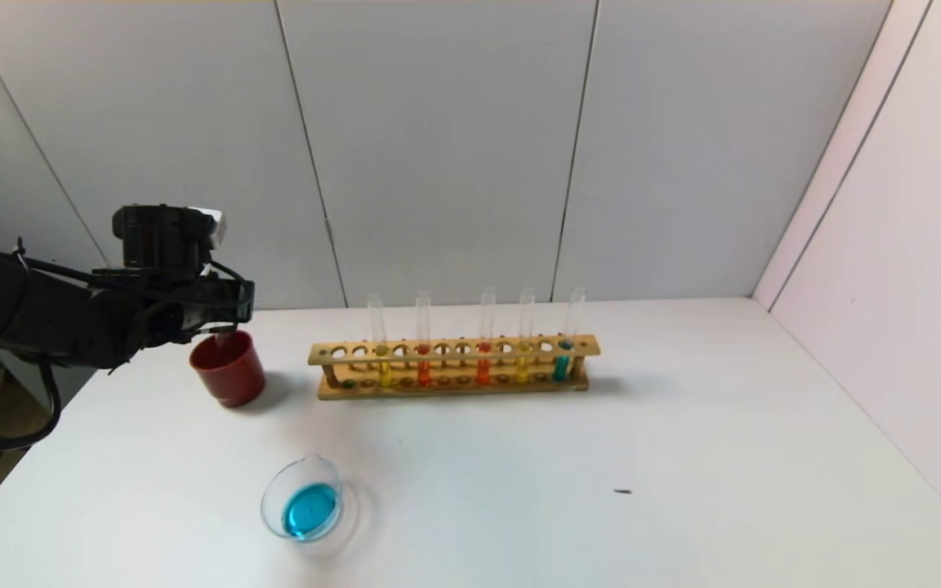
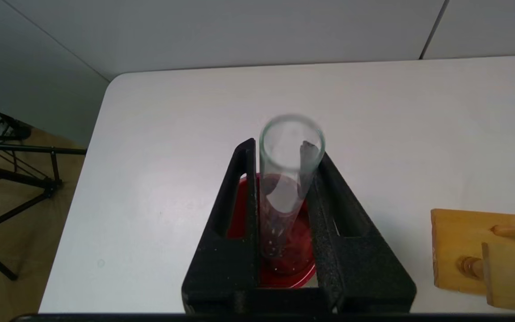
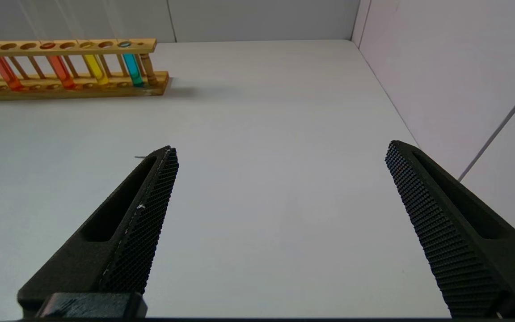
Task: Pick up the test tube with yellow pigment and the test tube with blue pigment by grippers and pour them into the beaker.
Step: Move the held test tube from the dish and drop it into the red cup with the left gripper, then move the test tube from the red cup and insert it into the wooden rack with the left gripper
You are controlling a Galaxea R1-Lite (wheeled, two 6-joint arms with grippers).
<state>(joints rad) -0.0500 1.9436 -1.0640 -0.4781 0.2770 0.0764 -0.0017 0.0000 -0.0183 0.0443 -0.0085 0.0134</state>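
My left gripper [image 1: 221, 325] [image 2: 287, 150] is shut on a clear test tube [image 2: 291, 134] that looks empty. It holds the tube upright, with the tube's bottom inside the dark red cup [image 1: 229, 371] [image 2: 304, 268]. A tube with teal-blue liquid shows. The beaker [image 1: 307, 498] stands at the table's front left with cyan-blue liquid in it. Two test tubes with yellow liquid [image 1: 385, 371] [image 1: 522, 367] stand in the wooden rack [image 1: 454, 388]; both also show in the right wrist view [image 3: 95, 69]. My right gripper [image 3: 282, 147] is open and empty above bare table, out of the head view.
The rack [image 3: 154, 80] [image 2: 485, 250] also holds two orange-red tubes [image 1: 424, 371] [image 1: 483, 369] and a teal tube [image 1: 562, 363] [image 3: 132, 69] at its right end. A small dark speck [image 1: 622, 492] lies on the table. Walls close the back and right sides.
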